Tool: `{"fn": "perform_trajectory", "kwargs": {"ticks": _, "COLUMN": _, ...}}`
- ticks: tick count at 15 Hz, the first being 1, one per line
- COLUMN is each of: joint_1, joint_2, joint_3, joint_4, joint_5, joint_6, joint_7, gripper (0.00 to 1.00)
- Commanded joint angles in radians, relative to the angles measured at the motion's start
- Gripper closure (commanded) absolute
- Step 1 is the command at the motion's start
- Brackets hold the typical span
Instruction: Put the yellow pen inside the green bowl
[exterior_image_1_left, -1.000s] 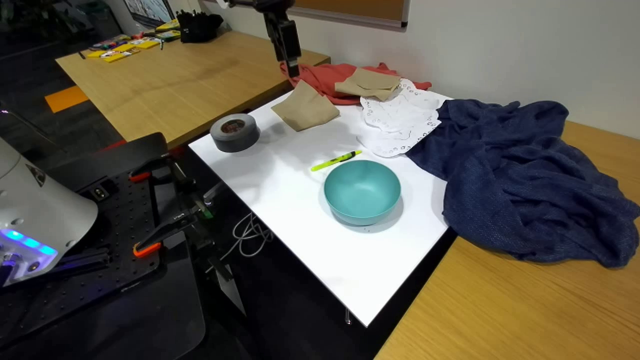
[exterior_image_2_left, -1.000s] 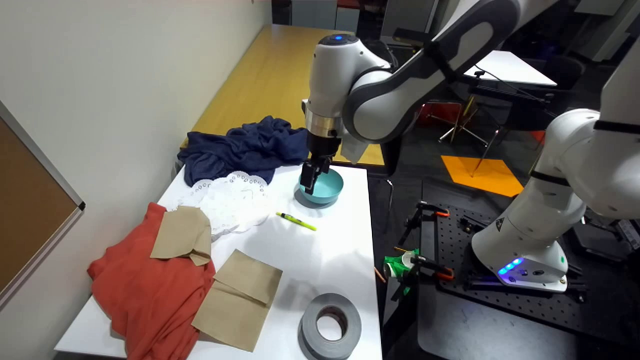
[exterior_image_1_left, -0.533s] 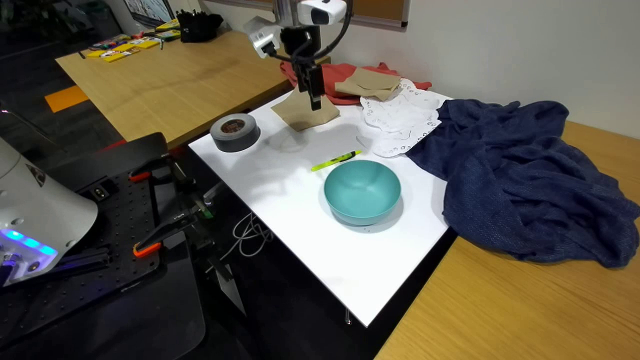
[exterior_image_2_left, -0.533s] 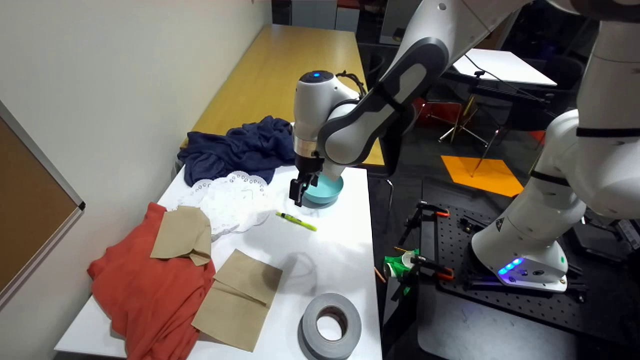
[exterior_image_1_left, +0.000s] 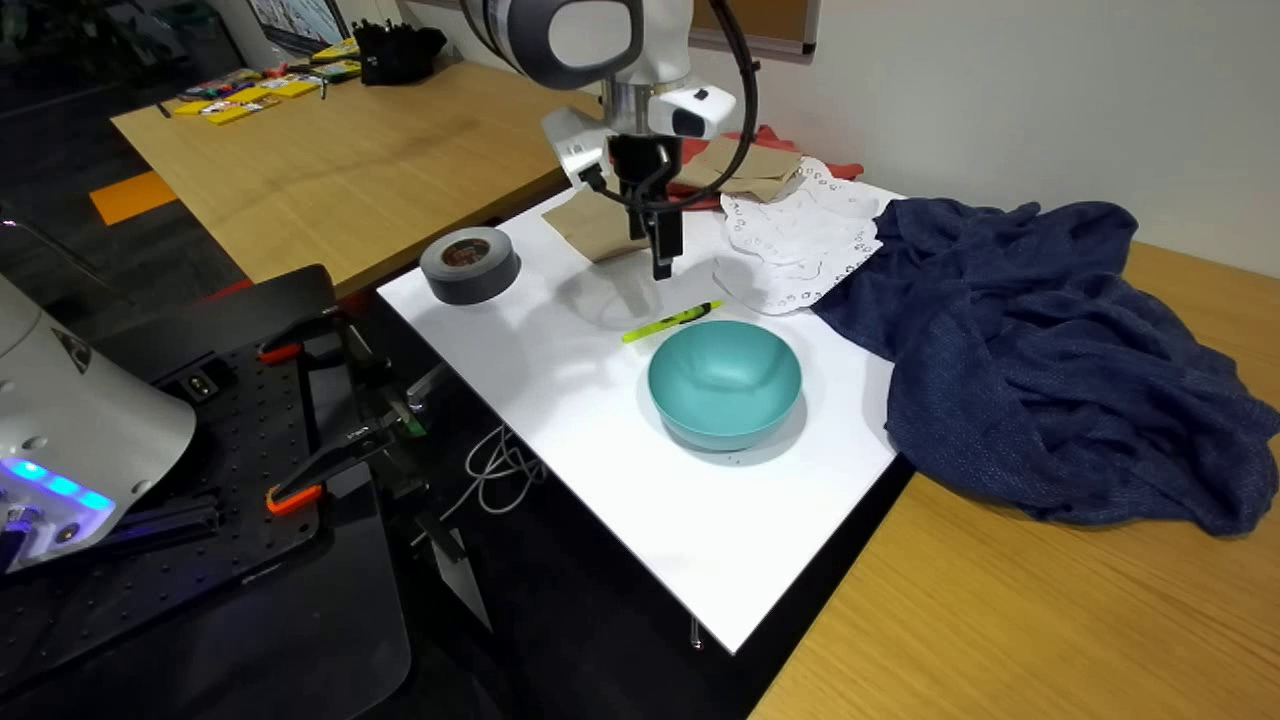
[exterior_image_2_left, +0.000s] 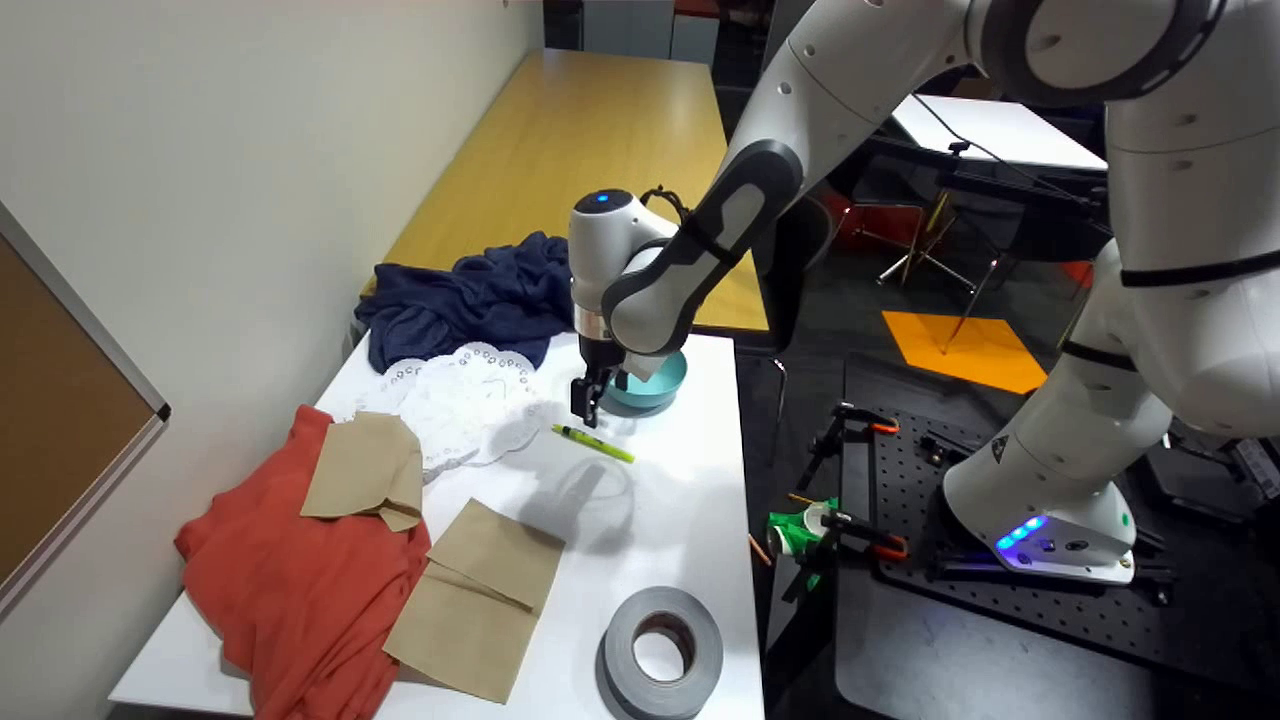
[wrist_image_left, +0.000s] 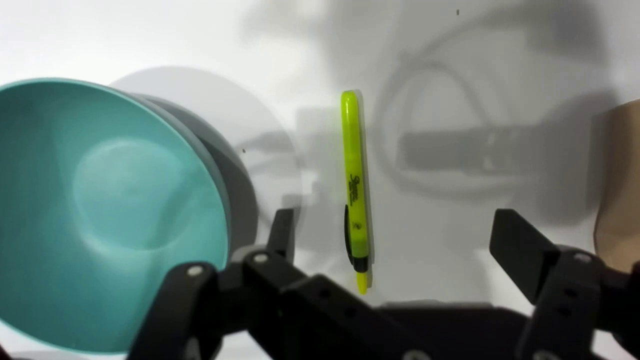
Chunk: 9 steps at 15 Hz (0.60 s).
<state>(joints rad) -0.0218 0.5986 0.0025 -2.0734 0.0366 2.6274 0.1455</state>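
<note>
The yellow pen lies flat on the white table beside the green bowl. Pen and bowl show in both exterior views. My gripper is above the table near the pen; it also shows in an exterior view. In the wrist view the gripper is open with nothing between its fingers. There the pen lies below, in line with the gap, closer to the left finger. The bowl is at the left, partly cut off and partly behind that finger.
A grey tape roll, brown paper napkins, a white doily, a navy cloth and a red cloth lie around on the table. A wall stands behind the cloths.
My gripper has come down and moved toward the pen, from higher up over the table. The pen and the bowl have not moved.
</note>
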Motion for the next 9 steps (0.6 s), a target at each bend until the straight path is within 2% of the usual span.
{"fn": "perform_trajectory", "kwargs": {"ticks": 1, "joint_1": -0.030, "joint_2": 0.081, "joint_3": 0.017, "joint_4": 0.074, "joint_5": 0.038, "joint_6": -0.011, "joint_7": -0.069, "gripper": 0.00}}
{"fn": "perform_trajectory", "kwargs": {"ticks": 2, "joint_1": -0.002, "joint_2": 0.043, "joint_3": -0.007, "joint_4": 0.032, "joint_5": 0.023, "joint_6": -0.003, "joint_7": -0.035, "gripper": 0.00}}
{"fn": "perform_trajectory", "kwargs": {"ticks": 6, "joint_1": -0.002, "joint_2": 0.062, "joint_3": -0.008, "joint_4": 0.041, "joint_5": 0.024, "joint_6": -0.003, "joint_7": -0.038, "gripper": 0.00}}
{"fn": "perform_trajectory", "kwargs": {"ticks": 9, "joint_1": 0.025, "joint_2": 0.072, "joint_3": -0.045, "joint_4": 0.058, "joint_5": -0.008, "joint_6": 0.012, "joint_7": -0.013, "gripper": 0.00}}
